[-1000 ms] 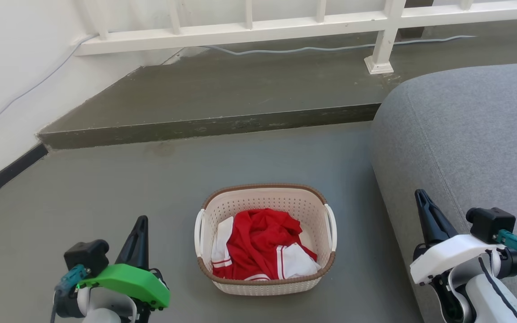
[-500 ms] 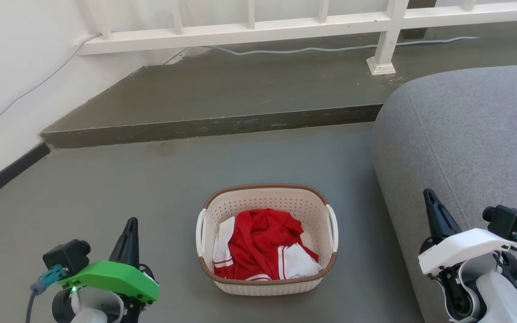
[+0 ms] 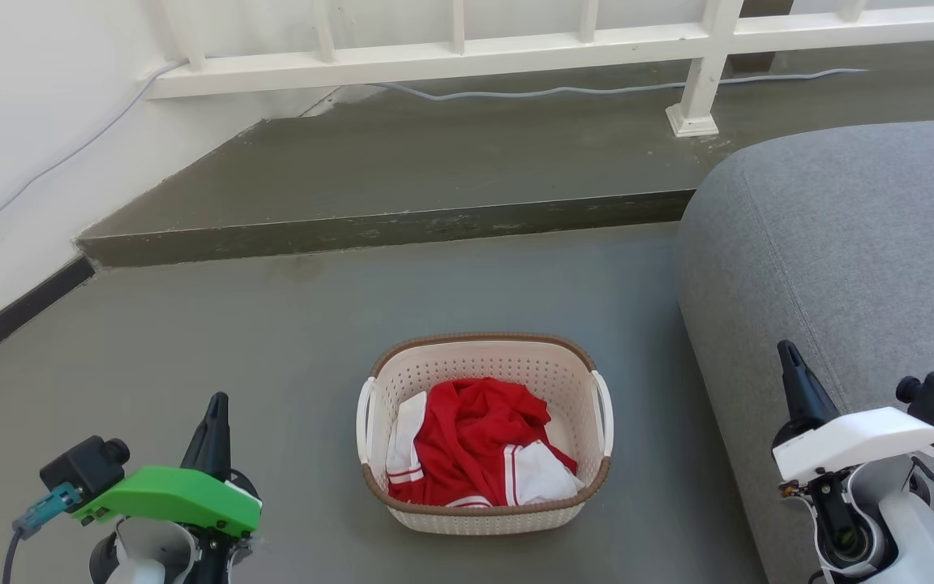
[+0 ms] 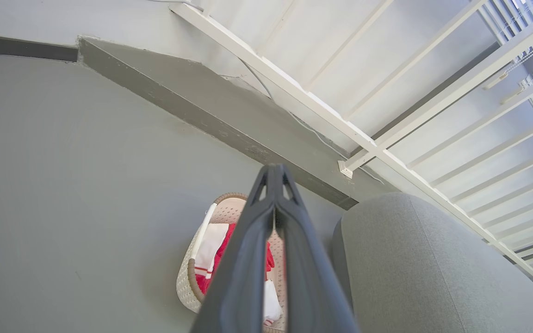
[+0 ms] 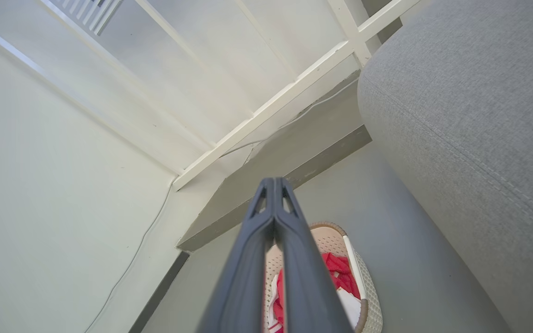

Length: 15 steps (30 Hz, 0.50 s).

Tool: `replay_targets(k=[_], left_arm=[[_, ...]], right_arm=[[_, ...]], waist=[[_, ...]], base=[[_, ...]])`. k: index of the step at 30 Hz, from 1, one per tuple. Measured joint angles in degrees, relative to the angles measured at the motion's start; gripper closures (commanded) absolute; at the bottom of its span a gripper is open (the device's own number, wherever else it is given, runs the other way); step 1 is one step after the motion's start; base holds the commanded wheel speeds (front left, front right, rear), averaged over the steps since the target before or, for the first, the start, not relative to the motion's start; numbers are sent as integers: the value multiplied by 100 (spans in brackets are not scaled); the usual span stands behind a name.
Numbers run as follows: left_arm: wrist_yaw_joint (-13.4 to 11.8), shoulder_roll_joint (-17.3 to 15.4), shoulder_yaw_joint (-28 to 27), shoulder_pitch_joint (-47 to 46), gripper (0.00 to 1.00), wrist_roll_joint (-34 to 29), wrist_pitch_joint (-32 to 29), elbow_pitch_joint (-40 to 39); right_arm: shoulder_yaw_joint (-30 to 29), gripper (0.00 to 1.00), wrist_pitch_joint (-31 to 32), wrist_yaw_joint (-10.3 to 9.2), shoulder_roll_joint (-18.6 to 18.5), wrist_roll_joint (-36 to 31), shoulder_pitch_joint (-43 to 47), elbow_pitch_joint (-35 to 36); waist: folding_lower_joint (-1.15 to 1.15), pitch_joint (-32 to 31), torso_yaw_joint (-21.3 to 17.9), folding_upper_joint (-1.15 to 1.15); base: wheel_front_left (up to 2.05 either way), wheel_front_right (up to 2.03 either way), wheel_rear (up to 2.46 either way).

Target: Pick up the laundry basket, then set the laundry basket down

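- The left gripper (image 3: 216,403), under its green cover, has its two long dark fingers pressed together and holds nothing; it hangs over the grey concrete floor (image 3: 191,341), well to the left of the basket.
- The right gripper (image 3: 786,350), under a white cover, is also closed and empty, before the grey fabric sofa (image 3: 840,243).
- I judge they stand one on each side because the lift needs both arms.
- Between them stands the laundry basket (image 3: 479,517), small, cream, of perforated plastic with a brown woven-look rim. It is upright on the floor, near the sofa's flank and well apart from the edge of the raised step (image 3: 394,227).
- A red and white garment (image 3: 475,438) lies inside.
- Its opening points up, with one white handle facing each gripper.
- Its long axis seems to run from side to side, but foreshortening leaves this unsure.
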<state>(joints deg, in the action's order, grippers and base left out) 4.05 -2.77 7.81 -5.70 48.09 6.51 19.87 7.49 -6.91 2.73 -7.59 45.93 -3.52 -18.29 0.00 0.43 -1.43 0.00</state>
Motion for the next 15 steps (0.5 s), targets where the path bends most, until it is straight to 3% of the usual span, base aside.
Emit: replay_targets(k=[15], left_arm=[[56,9,-298,0,100,1031,-348,-66]], right_arm=[[-376,100,341,90,111,1105,-6,37]], waist=[[0,-7,35,0]], base=[[0,0,0]])
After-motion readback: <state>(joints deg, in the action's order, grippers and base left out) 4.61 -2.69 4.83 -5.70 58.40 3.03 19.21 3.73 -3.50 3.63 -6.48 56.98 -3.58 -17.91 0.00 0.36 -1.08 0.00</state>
